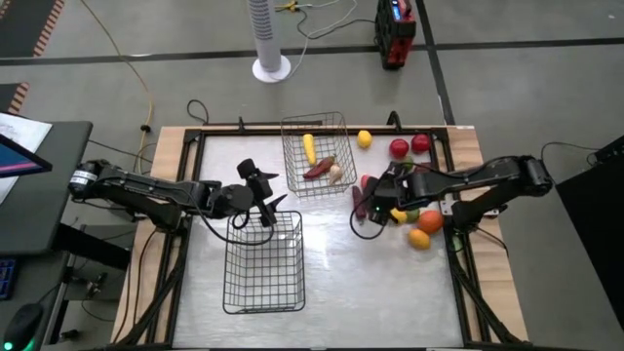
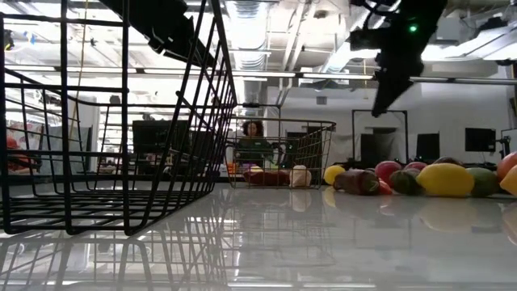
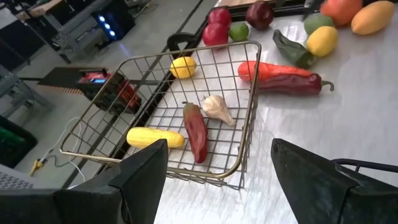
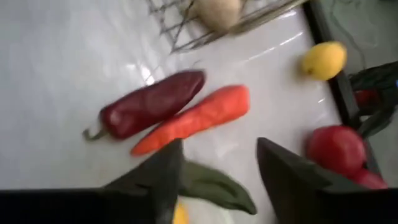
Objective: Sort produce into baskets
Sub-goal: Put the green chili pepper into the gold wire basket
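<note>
While your right gripper [image 4: 217, 168] hovered, jaws apart and empty, over the dark-green pepper [image 4: 214, 186], your left gripper [image 1: 261, 198] waited wide-jawed near the black wire-mesh basket [image 1: 265, 261].

Bright ceiling strip lights [image 2: 266, 74] at the top of the low view throw white glare and mirrored reflections across the glossy tabletop [image 2: 323, 242]. The right wrist view is motion-blurred throughout; shadows stay soft and faint.

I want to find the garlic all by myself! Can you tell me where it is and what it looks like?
Look for the wire basket at the far middle of the table, the one with food inside. The garlic lies on its floor beside a dark red pepper, with a yellow corn-like piece nearby. It is the only whitish, lumpy bulb with a pointed tip; its neighbours are long and brightly coloured.
</note>
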